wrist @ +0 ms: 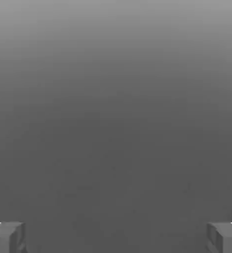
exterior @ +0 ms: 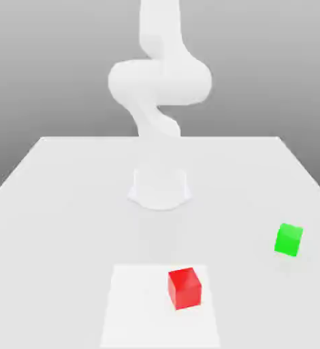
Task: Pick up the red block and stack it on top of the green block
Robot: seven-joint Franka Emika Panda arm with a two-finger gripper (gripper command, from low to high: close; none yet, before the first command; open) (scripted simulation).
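The red block [exterior: 184, 287] is a small cube resting on a paler square patch [exterior: 135, 307] near the table's front edge. To the exterior view's right and a little farther back sits the green block [exterior: 288, 239], well apart from the red one. In the hand view my gripper [wrist: 116, 237] is open: its two grey fingertips [wrist: 7, 238] stand wide apart with nothing between them and plain grey background behind. Neither block is touched.
The white table [exterior: 67, 204] carries the arm's round base [exterior: 160, 187] at its middle, behind both blocks. The arm's white links [exterior: 160, 82] rise from there and leave the exterior view at the top.
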